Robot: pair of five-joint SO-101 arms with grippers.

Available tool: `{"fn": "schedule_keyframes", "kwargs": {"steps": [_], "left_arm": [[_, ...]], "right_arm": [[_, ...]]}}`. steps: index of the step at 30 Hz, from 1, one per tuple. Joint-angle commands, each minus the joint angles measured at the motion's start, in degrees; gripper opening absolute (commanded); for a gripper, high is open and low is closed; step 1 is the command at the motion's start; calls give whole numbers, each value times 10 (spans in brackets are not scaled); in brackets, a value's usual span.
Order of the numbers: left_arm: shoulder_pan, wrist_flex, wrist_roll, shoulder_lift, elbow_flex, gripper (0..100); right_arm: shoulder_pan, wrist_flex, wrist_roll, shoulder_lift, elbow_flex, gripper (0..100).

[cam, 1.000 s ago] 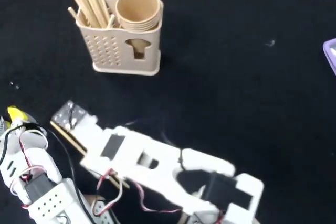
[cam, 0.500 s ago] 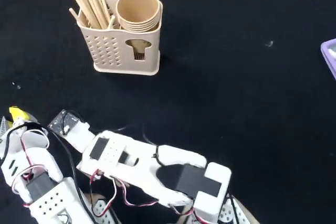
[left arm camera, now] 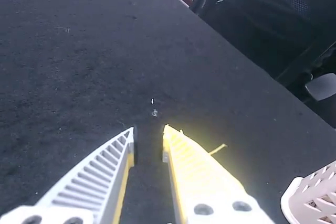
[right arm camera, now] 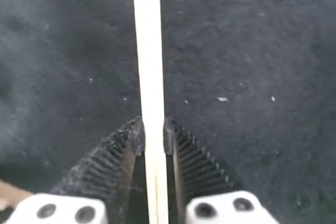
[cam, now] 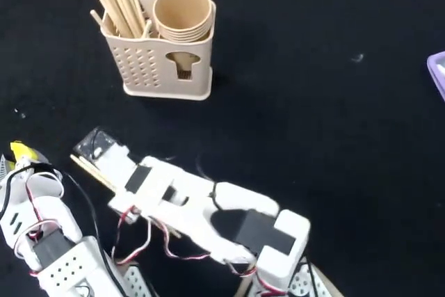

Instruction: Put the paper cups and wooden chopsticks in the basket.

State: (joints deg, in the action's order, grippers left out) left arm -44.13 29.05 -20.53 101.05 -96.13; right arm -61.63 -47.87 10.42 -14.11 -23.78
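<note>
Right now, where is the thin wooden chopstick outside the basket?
The thin wooden chopstick is held between the fingers of the right gripper, at the black table's near-left part, in front of the beige perforated plastic basket.

Left claw (left arm camera: 148, 129) slightly parted, right claw (right arm camera: 153, 125) clamped

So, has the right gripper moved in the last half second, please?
Yes: the right gripper, shut on a chopstick, has moved nearer the basket.
</note>
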Motion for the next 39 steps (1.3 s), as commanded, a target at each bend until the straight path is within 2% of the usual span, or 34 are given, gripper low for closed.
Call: {"fn": "schedule_keyframes", "kwargs": {"steps": [1, 7, 14, 17, 20, 24, 29, 35, 39], "left_arm": [[-6, -10, -6, 9, 9, 105], [-1, -9, -6, 9, 9, 105], [0, -11, -6, 9, 6, 105], [0, -11, -6, 9, 5, 105], [0, -11, -6, 9, 5, 105], [0, -11, -6, 9, 6, 105], [0, -11, -6, 9, 6, 105], [0, -11, -6, 9, 6, 105], [0, -11, -6, 9, 6, 105]], "right_arm": [[49, -40, -6, 73, 11, 10], [92, -60, -6, 94, -1, 10], [76, -59, -14, 73, 2, 13], [66, -62, -47, 77, 0, 72], [40, -62, -47, 88, 1, 135], [14, -55, -50, 102, 2, 116], [15, 8, -50, 80, -15, 123], [15, 5, -69, 15, 19, 256], [13, -7, -84, -7, 36, 238]]}}
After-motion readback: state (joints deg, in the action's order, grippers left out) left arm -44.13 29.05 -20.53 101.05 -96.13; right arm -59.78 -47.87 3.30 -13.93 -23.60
